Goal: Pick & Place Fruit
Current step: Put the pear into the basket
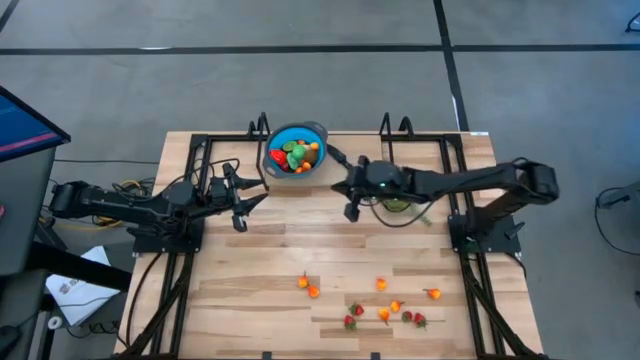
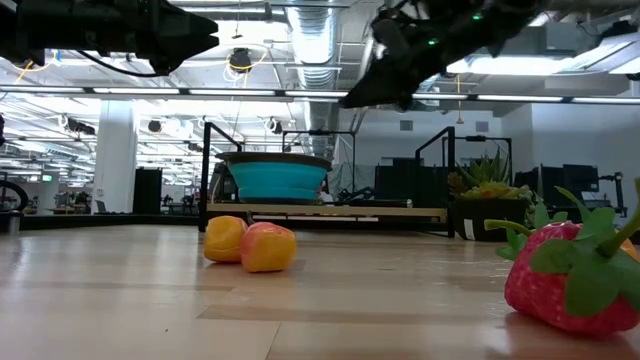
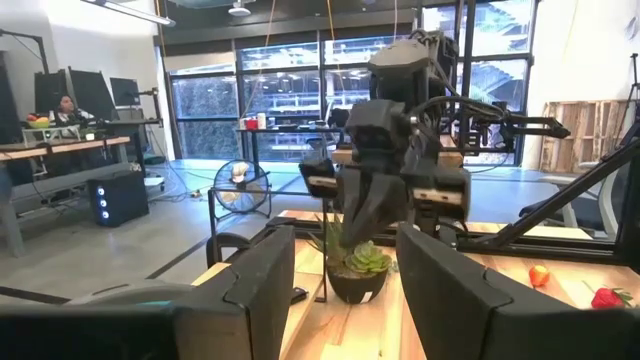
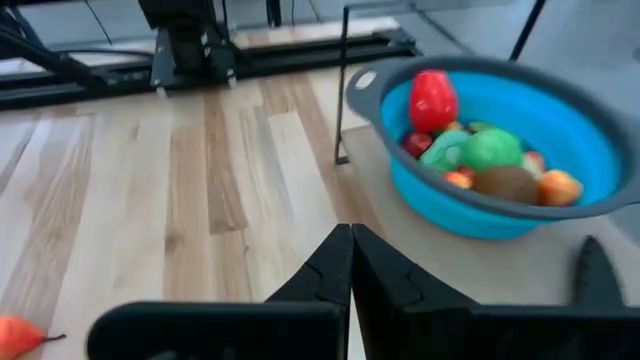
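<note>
1. Presently, the blue bowl (image 1: 296,152) at the far edge of the table (image 1: 250,270) holds several fruits (image 4: 480,150): a red piece, green pieces, a brown one and orange ones show in the right wrist view.
2. Roughly ten small fruits (image 1: 383,302), strawberries and orange pieces, lie scattered on the near half of the table, well apart from the bowl. Judged from this, the task is partly done, with about half the pieces left to move.
3. Right gripper (image 1: 352,211): arm stretched across from the right side, held above the table just beside the bowl. Its fingers are pressed together with nothing between them, so it carries no fruit.
4. Left gripper (image 1: 243,207): arm reaching in from the left, raised above the table near the bowl. Its fingers (image 3: 262,280) stand apart and hold nothing.
5. A potted green plant (image 3: 358,265) stands under the right arm; not a task item.
</note>
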You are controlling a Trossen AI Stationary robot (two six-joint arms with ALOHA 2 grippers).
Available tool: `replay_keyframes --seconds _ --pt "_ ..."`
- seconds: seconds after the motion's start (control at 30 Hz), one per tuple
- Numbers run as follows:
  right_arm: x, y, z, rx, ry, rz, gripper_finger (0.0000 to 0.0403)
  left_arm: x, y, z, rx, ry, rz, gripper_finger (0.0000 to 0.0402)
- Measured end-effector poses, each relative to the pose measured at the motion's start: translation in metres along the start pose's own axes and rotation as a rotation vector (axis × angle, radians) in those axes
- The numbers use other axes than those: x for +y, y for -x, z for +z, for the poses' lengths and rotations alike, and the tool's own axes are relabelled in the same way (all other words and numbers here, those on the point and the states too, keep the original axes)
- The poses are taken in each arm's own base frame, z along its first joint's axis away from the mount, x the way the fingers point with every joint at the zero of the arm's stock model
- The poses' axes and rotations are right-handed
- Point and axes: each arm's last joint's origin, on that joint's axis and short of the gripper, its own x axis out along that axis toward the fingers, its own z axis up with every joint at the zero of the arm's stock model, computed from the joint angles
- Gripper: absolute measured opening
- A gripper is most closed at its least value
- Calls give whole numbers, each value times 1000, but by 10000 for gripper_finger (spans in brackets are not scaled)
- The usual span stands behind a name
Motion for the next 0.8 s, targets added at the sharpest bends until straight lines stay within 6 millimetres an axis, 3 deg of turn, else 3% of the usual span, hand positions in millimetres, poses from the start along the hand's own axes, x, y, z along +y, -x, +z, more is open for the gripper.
replay_keyframes --seconds 0.23,0.53,0.8 --pt "-1 37 -16 -69 8 24 0 0 0 1 -8 2 1 173" --pt "17 85 -42 -132 40 137 0 0 0 1 -8 2 0 173" --pt "35 114 -67 -135 70 272 0 0 0 1 -9 3 5 173"
